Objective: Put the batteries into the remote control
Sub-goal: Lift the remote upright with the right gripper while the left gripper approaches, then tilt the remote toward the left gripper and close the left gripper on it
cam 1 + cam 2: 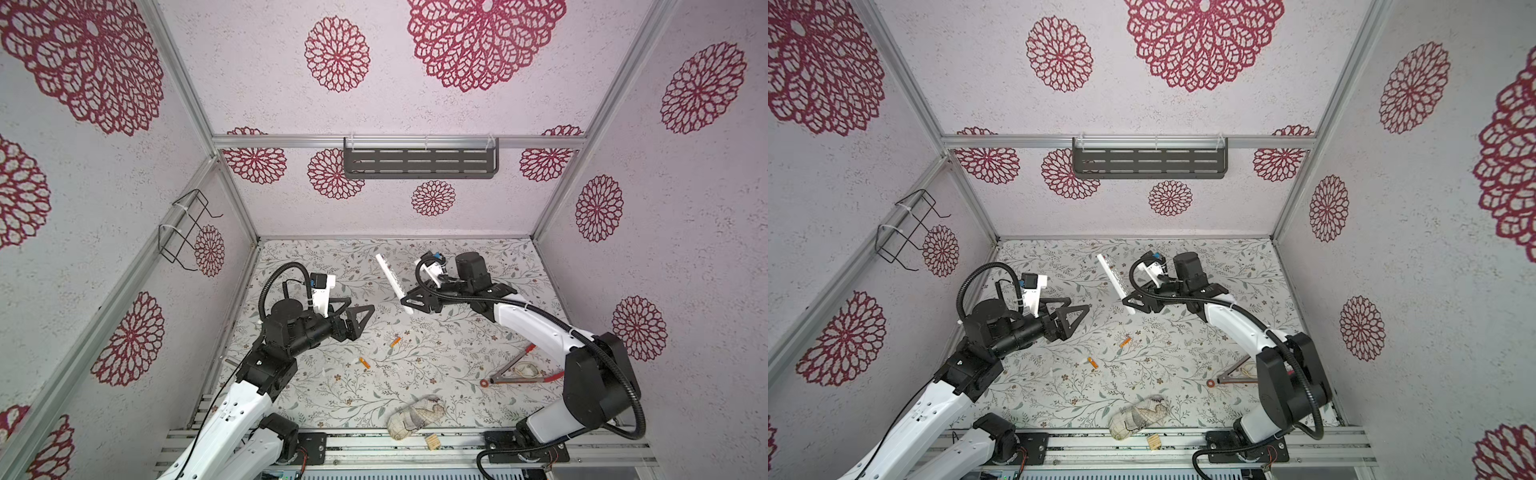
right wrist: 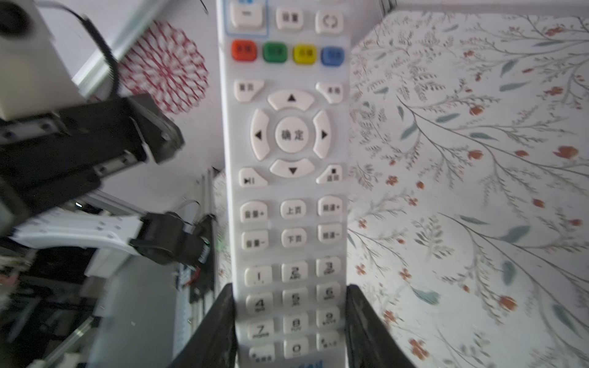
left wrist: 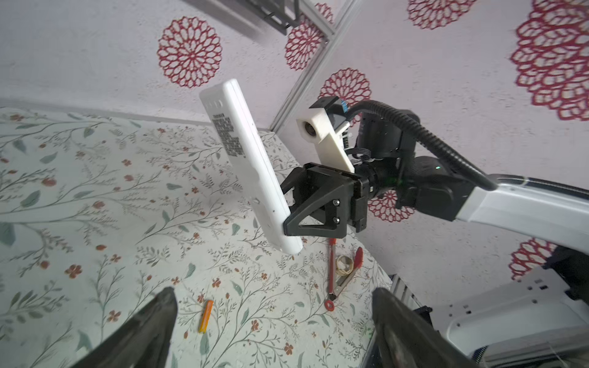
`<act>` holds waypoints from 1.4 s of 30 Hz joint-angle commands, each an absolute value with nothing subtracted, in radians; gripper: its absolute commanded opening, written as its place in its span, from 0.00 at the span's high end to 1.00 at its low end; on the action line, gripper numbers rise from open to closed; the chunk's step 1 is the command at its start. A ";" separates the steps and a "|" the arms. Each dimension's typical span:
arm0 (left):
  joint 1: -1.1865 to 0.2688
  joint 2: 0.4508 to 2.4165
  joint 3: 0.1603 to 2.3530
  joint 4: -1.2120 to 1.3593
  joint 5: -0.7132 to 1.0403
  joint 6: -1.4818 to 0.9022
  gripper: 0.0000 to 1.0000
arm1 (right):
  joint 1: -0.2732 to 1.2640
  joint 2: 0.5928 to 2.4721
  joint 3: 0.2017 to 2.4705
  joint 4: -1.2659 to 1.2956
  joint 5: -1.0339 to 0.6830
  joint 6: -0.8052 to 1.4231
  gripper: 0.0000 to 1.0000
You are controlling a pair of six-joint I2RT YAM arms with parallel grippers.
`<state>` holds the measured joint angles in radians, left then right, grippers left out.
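Right wrist view: shows remote control (image 2: 288,159) face-on. Slim white bar with a red/green/yellow/blue key row, round arrow pad and number pad at the gripped end. Clamped across its width at the number pad by right gripper (image 2: 288,296), fingers (image 2: 220,318) pressed on both long edges.

Held in the air over the floral table (image 1: 457,340) in both top views, steeply tilted, free end raised.

Left wrist view: shows its back, plain white with a dark printed label block toward the free end.

Batteries (image 1: 395,341) lying loose on the table, well apart from the remote control. Slim orange cylinders with pale ends. Second battery (image 1: 364,363) near the first, not touching.

Left gripper (image 1: 360,305) hanging above the table left of the remote control, fingers spread wide, gripping nothing.
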<state>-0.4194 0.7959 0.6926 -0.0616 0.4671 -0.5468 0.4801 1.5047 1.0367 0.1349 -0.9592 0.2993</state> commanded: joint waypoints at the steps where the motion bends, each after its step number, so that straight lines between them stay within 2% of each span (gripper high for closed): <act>1: -0.423 0.786 0.700 0.103 0.619 -0.541 0.02 | 0.486 1.439 0.924 0.820 -1.192 0.848 0.67; 7: -0.424 0.835 0.700 0.268 0.720 -0.548 0.03 | 0.502 1.513 0.870 1.681 -1.222 1.562 0.67; 15: -0.399 1.022 0.831 0.349 0.795 -0.514 0.02 | 0.543 1.523 0.904 1.686 -1.241 1.606 0.69; 18: -0.340 1.102 0.844 0.554 0.889 -0.658 0.02 | 0.543 1.526 0.917 1.686 -1.248 1.611 0.69; 22: -0.280 1.221 0.847 0.958 1.004 -0.948 0.02 | 0.545 1.534 0.928 1.687 -1.252 1.612 0.69; 28: -0.264 1.441 0.954 1.414 1.116 -1.315 0.02 | 0.549 1.552 0.944 1.687 -1.258 1.604 0.70; 35: -0.281 1.524 1.053 1.421 1.147 -1.330 0.01 | 0.554 1.578 0.972 1.687 -1.260 1.606 0.70; 40: -0.282 1.551 1.077 1.420 1.166 -1.343 0.31 | 0.554 1.592 0.995 1.687 -1.258 1.612 0.70; 42: -0.282 1.552 1.076 1.421 1.163 -1.336 0.38 | 0.554 1.598 1.007 1.687 -1.258 1.615 0.69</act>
<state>-0.2764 1.5410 1.0634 1.3758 1.1378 -1.3148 0.5499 1.6012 0.9604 1.5612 -1.2663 1.6093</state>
